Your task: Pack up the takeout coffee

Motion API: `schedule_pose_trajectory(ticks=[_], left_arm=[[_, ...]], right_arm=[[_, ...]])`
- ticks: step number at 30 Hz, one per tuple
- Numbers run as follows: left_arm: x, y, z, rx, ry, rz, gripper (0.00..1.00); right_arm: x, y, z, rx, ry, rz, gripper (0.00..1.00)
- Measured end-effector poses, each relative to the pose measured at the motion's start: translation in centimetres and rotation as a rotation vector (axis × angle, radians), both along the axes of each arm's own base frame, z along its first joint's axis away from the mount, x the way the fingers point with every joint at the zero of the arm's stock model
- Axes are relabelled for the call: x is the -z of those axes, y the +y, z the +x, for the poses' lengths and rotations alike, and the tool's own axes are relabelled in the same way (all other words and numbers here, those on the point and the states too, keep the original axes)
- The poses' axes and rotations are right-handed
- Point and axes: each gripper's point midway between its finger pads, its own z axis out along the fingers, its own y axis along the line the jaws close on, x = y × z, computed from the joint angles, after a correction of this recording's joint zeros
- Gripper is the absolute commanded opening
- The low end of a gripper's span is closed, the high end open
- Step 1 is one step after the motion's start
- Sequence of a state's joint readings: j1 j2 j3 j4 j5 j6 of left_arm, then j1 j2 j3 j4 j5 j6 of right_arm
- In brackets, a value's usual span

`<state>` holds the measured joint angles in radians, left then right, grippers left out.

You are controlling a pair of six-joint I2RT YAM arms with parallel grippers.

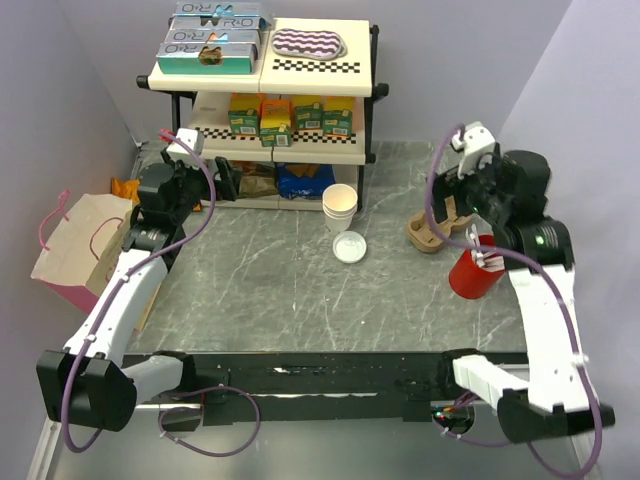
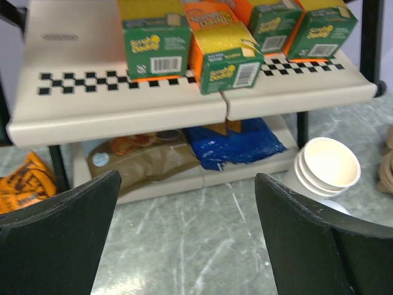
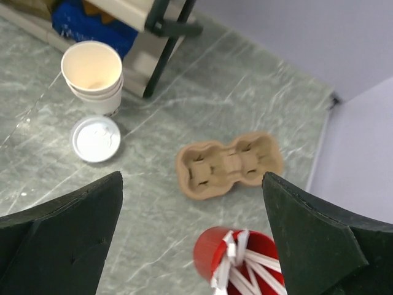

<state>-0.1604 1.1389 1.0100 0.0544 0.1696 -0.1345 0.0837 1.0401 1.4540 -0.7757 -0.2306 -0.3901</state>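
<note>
1. Handling: a lidded paper cup is going to be light and soft-walled. A hard squeeze is likely to crush it or pop the lid, and if filled, tilting risks a spill. I am judging the safest hold to be mid-wall, pads on opposite sides, with the cup kept upright.
2. Looks: no lidded cup is showing as such. A round white plastic lid (image 1: 349, 246) (image 3: 96, 139) is lying flat on the grey marbled table (image 1: 260, 290). Just behind it a stack of lidless cream cups (image 1: 340, 207) (image 3: 92, 70) is standing mouth-up, the top one looking empty (touching the lid or only beside it, I cannot tell).
3. Place: lid and stack are sitting mid-table, in front of the shelf rack (image 1: 280, 155). A cardboard carrier (image 1: 435, 232) is lying to their right.
4. Jaws: the left gripper (image 2: 187, 178) and right gripper (image 3: 192, 178) are both hovering with jaws spread wide, holding nothing.
</note>
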Motion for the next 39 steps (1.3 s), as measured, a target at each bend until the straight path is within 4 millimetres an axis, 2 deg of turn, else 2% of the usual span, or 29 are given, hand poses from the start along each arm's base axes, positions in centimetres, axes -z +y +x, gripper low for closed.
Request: schedule_pose_trajectory(ticks=[3,6,10,12,13,18,20,22,24,28,31,34,39], left_arm=[[0.5,-0.6,-0.2,0.028,0.016,-0.014,0.97],[0.8,-1.3,-0.6,0.062,0.025,-0.018,0.98],[1.6,-2.6,-1.3,0.125,0.055,-0.013,0.99],[2.3,-3.2,-1.8,0.158,0.08,0.0,0.99],[2.7,-3.5,-2.1,0.173,0.093,0.011,0.99],[4.5,-3.8,-3.5,0.223,0.141,0.097,0.98],[4.9,-3.6,-4.0,0.233,0.147,0.137,0.98],[5.2,-3.4,-4.5,0.236,0.151,0.161,0.98],[5.4,-3.2,-5.0,0.237,0.155,0.179,0.98],[5.4,-3.1,-5.1,0.24,0.153,0.19,0.97],[5.4,-3.1,-5.1,0.241,0.153,0.19,0.97],[5.4,-3.1,-5.2,0.244,0.152,0.189,0.97],[5.6,-3.1,-5.2,0.246,0.154,0.187,0.97]], right_arm=[[1.6,0.4,1.4,0.012,0.067,0.022,1.0],[4.1,1.0,3.0,-0.001,0.152,0.035,1.0],[6.1,2.9,3.9,-0.098,0.245,0.073,1.0],[5.9,4.1,4.7,-0.155,0.275,0.102,0.99],[5.7,4.6,5.3,-0.175,0.275,0.112,0.93],[3.4,7.5,8.5,-0.313,0.245,0.13,0.78],[2.5,9.1,9.4,-0.384,0.223,0.122,0.74],[2.0,11.2,9.9,-0.469,0.205,0.105,0.64],[2.4,13.6,9.9,-0.56,0.203,0.077,0.56],[5.0,17.9,8.5,-0.729,0.25,0.015,0.49],[7.6,20.1,7.9,-0.834,0.298,-0.04,0.43],[10.2,20.8,8.3,-0.892,0.343,-0.083,0.42],[14.1,20.5,9.0,-0.939,0.407,-0.152,0.43]])
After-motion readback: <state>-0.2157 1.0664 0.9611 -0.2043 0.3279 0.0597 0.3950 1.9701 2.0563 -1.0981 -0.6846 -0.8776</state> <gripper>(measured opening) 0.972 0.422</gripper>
